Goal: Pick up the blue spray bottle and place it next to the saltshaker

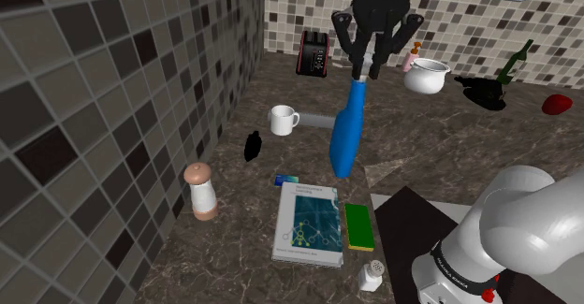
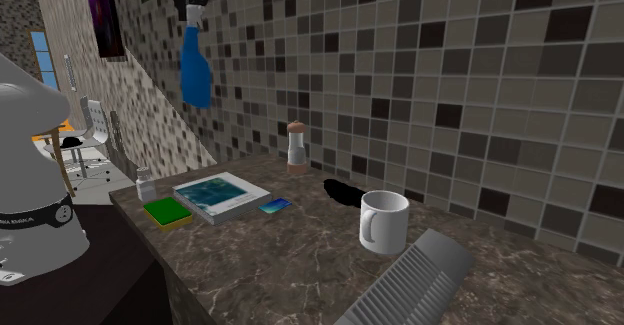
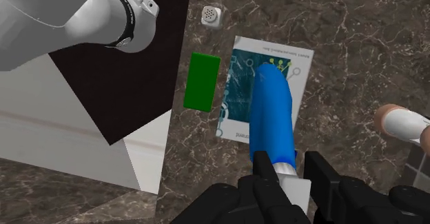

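Dark marble counter [image 1: 234,255] runs along walls of small brown and beige tiles. High over it the gripper [image 1: 367,68] holds the blue spray bottle [image 1: 344,138] by its white neck, the two fingers closed on both sides of it. The bottle hangs in the air with its base pointing to 7 o'clock in the shoulder view. In the wrist view the bottle [image 3: 272,112] lies over the book [image 3: 241,85] far below, and the gripper [image 3: 289,167] hides the spray head. In the second exterior view the bottle [image 2: 195,68] is well above everything on the counter.

The white salt shaker [image 1: 372,274] stands at 4 o'clock from the book [image 1: 309,223] in the shoulder view, well apart from the bottle. A green sponge [image 1: 358,225] lies just beside the book at 3 o'clock, and a tall grinder [image 1: 200,192] with a brown top stands at 9 o'clock.

A white mug [image 1: 283,120] stands upright at 12 o'clock from the book; its inside shows plain white. A white pot [image 1: 428,76] stands at 3 o'clock from the gripper, and I cannot see into it.

A small black thing [image 1: 252,147] near the mug is hard to make out. In the second exterior view a grey ribbed thing [image 2: 410,283] is cut off by the lower edge.
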### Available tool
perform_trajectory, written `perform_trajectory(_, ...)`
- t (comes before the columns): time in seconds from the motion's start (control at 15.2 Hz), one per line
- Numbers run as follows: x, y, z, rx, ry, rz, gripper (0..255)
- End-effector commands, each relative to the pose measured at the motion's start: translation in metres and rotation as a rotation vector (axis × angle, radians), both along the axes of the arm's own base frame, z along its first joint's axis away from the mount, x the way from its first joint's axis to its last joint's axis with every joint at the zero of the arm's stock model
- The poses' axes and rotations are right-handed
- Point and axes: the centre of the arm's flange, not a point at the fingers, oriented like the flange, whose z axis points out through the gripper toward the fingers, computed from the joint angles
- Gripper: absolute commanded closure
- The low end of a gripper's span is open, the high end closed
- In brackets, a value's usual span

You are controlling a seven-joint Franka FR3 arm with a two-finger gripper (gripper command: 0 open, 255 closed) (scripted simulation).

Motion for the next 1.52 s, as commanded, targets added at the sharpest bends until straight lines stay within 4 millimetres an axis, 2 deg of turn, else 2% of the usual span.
perform_trajectory(0.0,-0.021,0.015,0.006,0.000,0.001,-0.001,255)
perform_trajectory(0.59,-0.112,0.086,0.034,0.000,0.001,-0.001,255)
perform_trajectory(0.66,-0.131,0.101,0.040,0.000,0.001,-0.001,255)
perform_trajectory(1.45,-0.131,0.101,-0.024,0.000,0.001,-0.001,255)
